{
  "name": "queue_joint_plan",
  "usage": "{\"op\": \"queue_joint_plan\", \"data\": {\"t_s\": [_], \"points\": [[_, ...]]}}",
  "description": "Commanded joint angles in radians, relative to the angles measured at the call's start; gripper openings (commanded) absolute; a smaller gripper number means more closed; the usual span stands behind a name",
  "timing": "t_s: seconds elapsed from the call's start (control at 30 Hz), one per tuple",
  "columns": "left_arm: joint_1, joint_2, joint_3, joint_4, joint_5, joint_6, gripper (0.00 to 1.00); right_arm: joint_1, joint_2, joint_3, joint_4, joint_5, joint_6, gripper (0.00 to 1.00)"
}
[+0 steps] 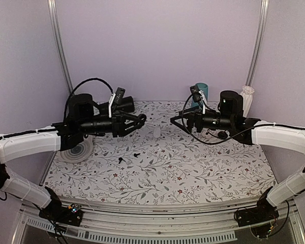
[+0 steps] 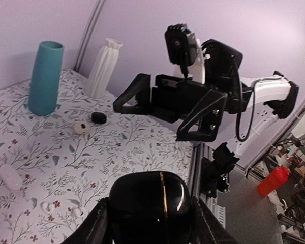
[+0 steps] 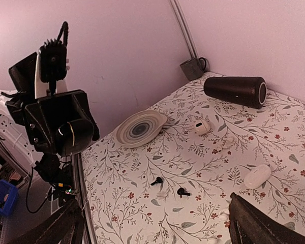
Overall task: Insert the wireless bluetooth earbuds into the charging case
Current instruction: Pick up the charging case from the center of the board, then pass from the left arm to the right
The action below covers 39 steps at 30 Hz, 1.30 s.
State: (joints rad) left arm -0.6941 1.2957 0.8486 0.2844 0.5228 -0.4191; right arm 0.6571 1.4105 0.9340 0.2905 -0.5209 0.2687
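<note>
The black charging case [image 2: 150, 201] sits lid-closed between the fingers of my left gripper [image 2: 150, 216], which is shut on it and held above the table's left side [image 1: 138, 120]. In the right wrist view the same case [image 3: 73, 134] shows in that raised gripper. Two tiny black earbuds lie loose on the floral cloth, one [image 1: 121, 160] [image 3: 156, 180] beside the other [image 1: 136, 154] [image 3: 183, 191]. My right gripper [image 1: 177, 122] [image 3: 153, 203] hangs open and empty above the table's right side, facing the left one.
A striped plate [image 1: 76, 150] lies at the left, with a black cylinder [image 3: 235, 90] behind it. A teal vase [image 2: 44, 76] and a white ribbed vase [image 2: 104, 66] stand at the back right. A white oval case [image 2: 9, 177] and a small black rounded object [image 2: 98, 117] lie on the cloth.
</note>
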Motion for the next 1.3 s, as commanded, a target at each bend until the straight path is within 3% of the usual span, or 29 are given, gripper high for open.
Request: {"op": "queue_joint_plan", "data": {"t_s": [0.0, 0.2, 0.33, 0.47, 0.63, 0.83, 1.1, 1.27], "points": [[0.042, 0.067, 0.057, 0.235, 0.418, -0.148, 0.27, 0.022, -0.037, 0.045, 0.052, -0.147, -0.063, 0.99], [0.046, 0.169, 0.124, 0.43, 0.61, -0.386, 0.25, 0.089, -0.055, 0.052, 0.076, -0.15, -0.158, 0.97], [0.045, 0.227, 0.137, 0.572, 0.678, -0.546, 0.21, 0.121, -0.064, -0.023, 0.222, -0.163, -0.296, 0.93], [0.041, 0.268, 0.153, 0.605, 0.722, -0.612, 0.19, 0.122, -0.047, -0.026, 0.264, -0.213, -0.377, 0.93], [0.027, 0.302, 0.164, 0.627, 0.759, -0.672, 0.18, 0.124, -0.003, 0.019, 0.265, -0.346, -0.466, 0.85], [0.016, 0.319, 0.161, 0.693, 0.792, -0.755, 0.16, 0.134, 0.049, 0.095, 0.172, -0.425, -0.529, 0.78], [0.007, 0.321, 0.156, 0.66, 0.756, -0.739, 0.13, 0.168, 0.078, 0.133, 0.17, -0.349, -0.545, 0.75], [0.013, 0.263, 0.212, 0.242, 0.512, -0.468, 0.11, 0.214, 0.017, 0.019, 0.307, 0.027, -0.518, 0.74]]}}
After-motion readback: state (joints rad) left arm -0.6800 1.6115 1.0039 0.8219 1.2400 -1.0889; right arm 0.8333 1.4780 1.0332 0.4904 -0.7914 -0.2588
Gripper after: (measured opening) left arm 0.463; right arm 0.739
